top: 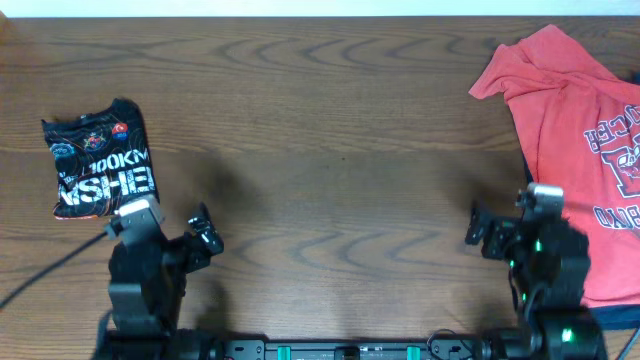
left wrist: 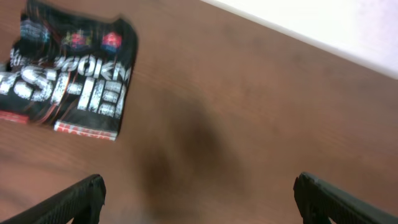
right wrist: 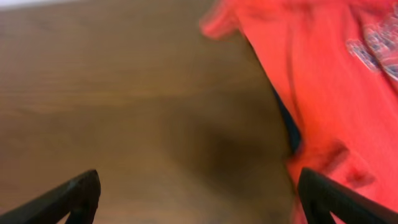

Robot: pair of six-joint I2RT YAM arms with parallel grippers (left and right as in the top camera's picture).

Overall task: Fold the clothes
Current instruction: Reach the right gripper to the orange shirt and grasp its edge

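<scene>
Both claws hang well above the table, close to the base.

Left gripper (left wrist: 199,184): fingers spread wide with nothing between them, bare brown wooden table (top: 320,120) underneath.

Right gripper (right wrist: 199,179): same, spread and empty, just beside the left edge of the coral-red short-sleeved T-shirt with college lettering (top: 575,150). That shirt lies lettering-up and rumpled at the table's right end, running out of the overhead view.

- **Risk 1:** a sliver of navy-blue garment (right wrist: 287,124) pokes out under that edge. A pinch there likely takes both layers and drags them together.
- **Risk 2:** the far sleeve is bunched. Folding now locks in creases, so flatten first.
- **Risk 3:** the folded black printed shirt (top: 100,160) sits just ahead of the left arm. A careless forward reach could scuff it open.
</scene>
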